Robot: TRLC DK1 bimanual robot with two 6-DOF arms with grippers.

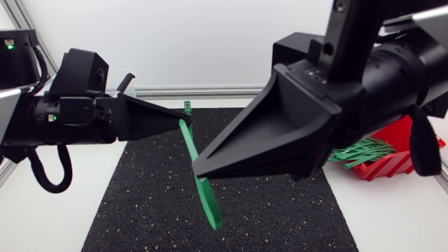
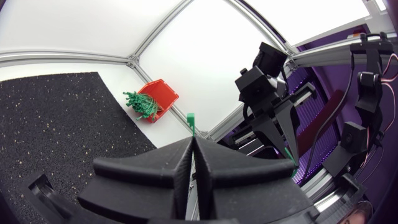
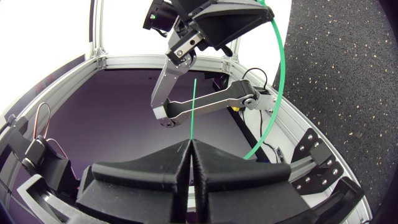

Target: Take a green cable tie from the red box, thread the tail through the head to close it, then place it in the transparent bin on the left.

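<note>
1. While both arms hung over the black mat [image 1: 140, 203], the green cable tie [image 1: 208, 203] ran between them, bowed into a gentle curve.
2. My left gripper [image 1: 183, 124] was pressed shut on it just under the head [image 1: 187, 107], which stuck out beyond the fingers.
3. My right gripper [image 1: 197, 168] pinched the tail, its tip [image 3: 194, 106] poking free.
4. I judged the tip had to swing left and far to meet the head.

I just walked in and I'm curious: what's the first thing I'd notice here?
Two big black claws meet above the speckled black mat. The left gripper and the right gripper both pinch one green cable tie, which bends between them. After that you'd spot the red box at the table's right side, with more green ties poking out.
</note>
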